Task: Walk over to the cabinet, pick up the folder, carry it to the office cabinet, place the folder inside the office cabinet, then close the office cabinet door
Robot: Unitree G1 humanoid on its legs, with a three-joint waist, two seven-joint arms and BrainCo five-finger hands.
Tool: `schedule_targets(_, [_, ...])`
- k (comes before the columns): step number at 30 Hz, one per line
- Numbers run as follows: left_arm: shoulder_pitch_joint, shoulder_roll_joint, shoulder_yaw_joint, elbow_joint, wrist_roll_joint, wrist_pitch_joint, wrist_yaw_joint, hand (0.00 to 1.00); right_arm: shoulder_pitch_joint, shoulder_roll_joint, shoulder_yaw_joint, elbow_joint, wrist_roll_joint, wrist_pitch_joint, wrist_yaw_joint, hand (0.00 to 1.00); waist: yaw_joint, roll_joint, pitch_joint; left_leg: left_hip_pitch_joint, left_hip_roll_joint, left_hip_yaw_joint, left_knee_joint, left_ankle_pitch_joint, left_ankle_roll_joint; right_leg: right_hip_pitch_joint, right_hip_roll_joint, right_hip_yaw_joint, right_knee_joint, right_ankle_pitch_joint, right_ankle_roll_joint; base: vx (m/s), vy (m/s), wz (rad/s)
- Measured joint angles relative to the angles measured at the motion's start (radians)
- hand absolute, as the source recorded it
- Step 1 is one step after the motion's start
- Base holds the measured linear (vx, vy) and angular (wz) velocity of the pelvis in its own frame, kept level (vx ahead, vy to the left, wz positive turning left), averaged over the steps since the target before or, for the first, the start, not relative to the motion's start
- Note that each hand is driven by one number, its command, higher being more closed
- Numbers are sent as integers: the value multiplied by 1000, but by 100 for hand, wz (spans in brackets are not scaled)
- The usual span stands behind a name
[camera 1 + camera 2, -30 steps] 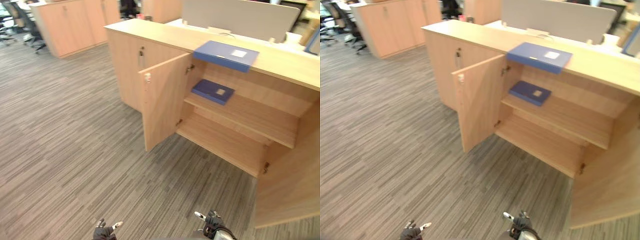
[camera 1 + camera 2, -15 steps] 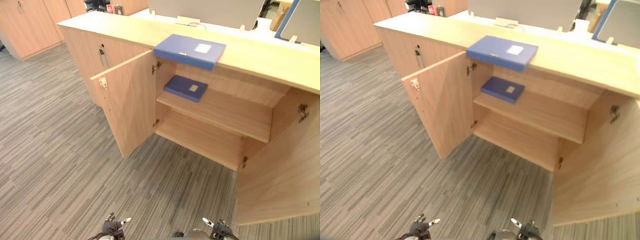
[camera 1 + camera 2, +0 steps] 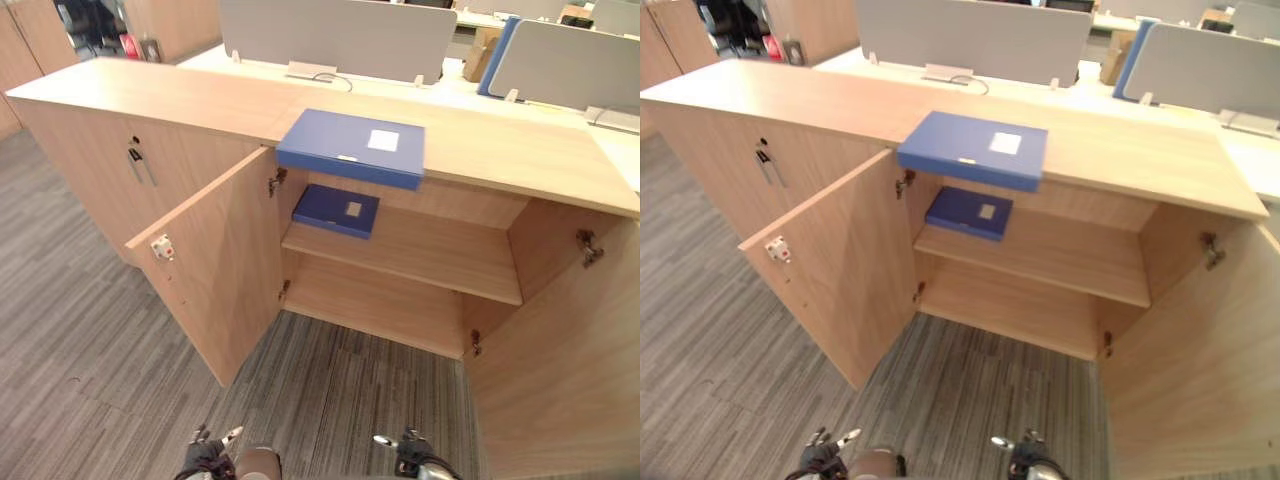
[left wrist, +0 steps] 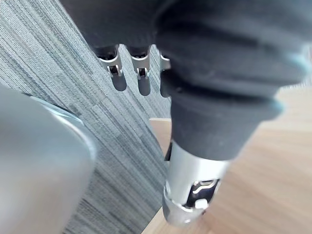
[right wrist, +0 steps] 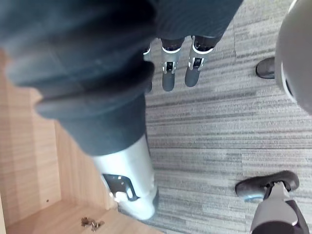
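- Left hand point(image 3: 205, 458) low over the carpet point(image 3: 90, 330), fingers point(image 4: 119, 78) straight and loose, holding nothing.
- Right hand point(image 3: 411, 452) alongside it at the same height, fingers point(image 5: 168, 77) likewise relaxed and empty.
- Well ahead of both hands and far above them: the blue folder point(image 3: 352, 148), flat on the cabinet top point(image 3: 190, 95), its near long edge jutting a little past the front lip.
- Below it, also ahead of the hands: the upper shelf point(image 3: 440, 255), bare except for a second, darker folder point(image 3: 336, 210) at its left end.
- Left door point(image 3: 215, 270) swung out ahead of the left hand; right door point(image 3: 560, 360) wide open just outboard of the right hand.
- Judged by its thick spine and square edges: a rigid box-type file, unlikely to bend or sag when lifted, weight probably modest though contents unknown.
- Cover smooth, so likely slippery under a light pinch; a firm clamp advisable.
- Best hold, as a judgement: the overhanging near edge, thumb on top and fingers slid underneath, or one hand at each short side for a level carry.
- Worth avoiding: pushing on the top face, which would probably slide it back across the smooth wood.
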Motion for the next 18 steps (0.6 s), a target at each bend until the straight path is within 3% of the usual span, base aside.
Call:
schedule_targets(4, [1, -4, 41, 32, -66, 5, 10, 0, -11, 1, -8, 0, -3, -3, 4, 0, 18, -8, -11, 98, -47, 84, -84, -7, 32, 2, -75, 31, 12, 88, 18, 250, 284, -48])
schedule_targets(7, [4, -13, 38, 48, -69, 8, 10, 0, 7, -1, -14, -12, -8, 1, 6, 0, 33, 10, -22, 221, -81, 158, -208, -2, 59, -117, -153, 81, 237, 90, 19, 109, 168, -89])
schedule_targets(9, [5, -12, 31, 50, -64, 9, 8, 0, 26, -1, -20, -28, -9, 3, 5, 0, 25, 12, -23, 285, -104, 183, -273, 2, 70, -205, -210, 70, 413, 98, -1, 52, 80, -56])
schedule_targets(10, [8, -10, 30, 55, -60, 10, 8, 0, 26, -2, -26, -30, -8, 4, 3, 0, 6, 15, -22, 315, -106, 191, -299, 1, 73, -223, -243, 25, 482, 83, -22, 42, 6, -26])
schedule_targets(11, [14, -8, 20, 58, -58, 10, 8, 0, 26, -2, -25, -29, -9, 3, 2, 0, 0, 18, -24, 333, -100, 194, -312, 1, 73, -228, -247, -12, 504, 56, -16, 40, -52, -21])
schedule_targets(13, [21, 3, -12, 66, -43, 10, 6, 0, 22, -1, -26, -29, -9, -1, 0, 0, -17, 20, -23, 357, -72, 195, -335, 11, 56, -252, -197, -84, 448, -10, -1, 43, -135, -11])
schedule_targets(16, [16, 6, -18, 68, -22, 9, 5, 0, 7, 0, -23, -29, -6, -2, -3, 0, -23, 13, -5, 389, -52, 191, -362, 2, 32, -296, -118, -118, 298, -9, 7, 33, -244, -10])
schedule_targets(18, [4, -2, -36, 93, -7, 10, 2, 0, 7, -18, -14, -23, -5, -6, -4, 0, -28, 29, -7, 402, -48, 119, -387, 3, 12, -273, -81, -141, 284, -14, 8, 59, -196, 2])
